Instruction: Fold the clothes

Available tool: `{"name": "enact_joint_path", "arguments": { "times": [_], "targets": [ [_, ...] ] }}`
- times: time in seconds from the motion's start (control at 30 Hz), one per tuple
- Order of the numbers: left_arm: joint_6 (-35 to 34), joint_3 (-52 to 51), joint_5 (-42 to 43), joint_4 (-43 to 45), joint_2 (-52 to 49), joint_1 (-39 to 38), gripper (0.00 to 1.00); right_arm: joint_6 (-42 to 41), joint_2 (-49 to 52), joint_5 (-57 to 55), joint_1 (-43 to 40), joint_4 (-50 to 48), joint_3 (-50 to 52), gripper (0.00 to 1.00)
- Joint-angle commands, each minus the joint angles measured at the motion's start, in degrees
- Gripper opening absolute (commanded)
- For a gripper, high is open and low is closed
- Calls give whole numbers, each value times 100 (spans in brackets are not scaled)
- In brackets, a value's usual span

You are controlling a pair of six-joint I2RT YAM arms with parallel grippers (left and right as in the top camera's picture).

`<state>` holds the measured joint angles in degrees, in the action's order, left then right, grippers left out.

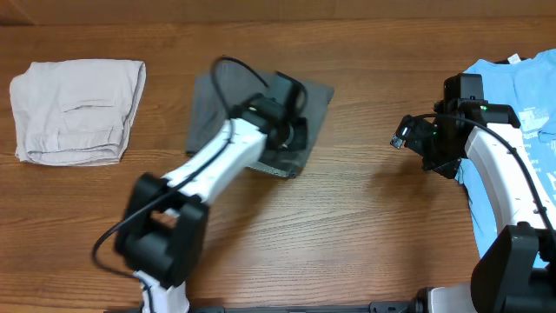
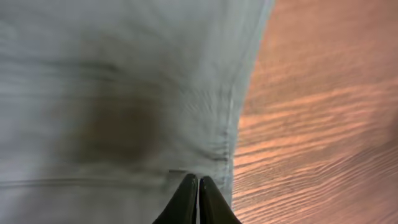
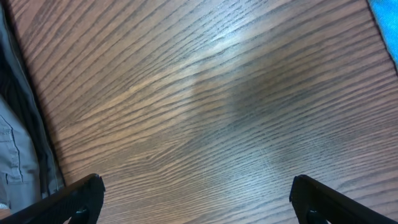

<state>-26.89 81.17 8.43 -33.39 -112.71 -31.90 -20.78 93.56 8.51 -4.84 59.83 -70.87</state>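
The left arm stretches over the dark-grey shorts (image 1: 208,104), its hand (image 2: 198,180) pinched shut at their hem. The shorts lie flat mid-bench (image 1: 347,217). Right of the shorts, the right hand (image 3: 198,199) hangs wide open above bare wood.

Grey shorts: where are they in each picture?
Overhead: the shorts lie in the upper middle.
Left wrist: the shorts fill the left and middle of the picture.
Right wrist: only a grey strip of the shorts shows at the left edge.
Shared landmark: the wooden table, right of the shorts in every view.
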Motion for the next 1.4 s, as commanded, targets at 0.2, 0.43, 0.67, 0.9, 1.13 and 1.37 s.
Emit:
{"name": "enact_joint_path", "arguments": {
  "times": [0.2, 0.43, 0.67, 0.9, 1.13, 1.37],
  "targets": [
    [35, 22, 76, -776, -680, -57, 4, 22, -28, -57, -7, -17, -44, 100],
    [643, 37, -743, -2002, -616, 466, 4, 22, -28, -57, -7, -17, -44, 100],
    [894, 275, -678, -2450, -289, 1381, 4, 22, -28, -57, -7, -17, -44, 100],
    [1222, 844, 17, -2889, 579, 1917, 5, 22, -28, -57, -7, -17, -44, 100],
    [518, 905, -2, -3182, 1241, 2020, 71, 22, -26, -57, -7, -15, -44, 100],
    [101, 461, -201, -3182, 1047, 2026, 94, 22, -26, -57, -7, -15, -44, 100]
  ]
}}
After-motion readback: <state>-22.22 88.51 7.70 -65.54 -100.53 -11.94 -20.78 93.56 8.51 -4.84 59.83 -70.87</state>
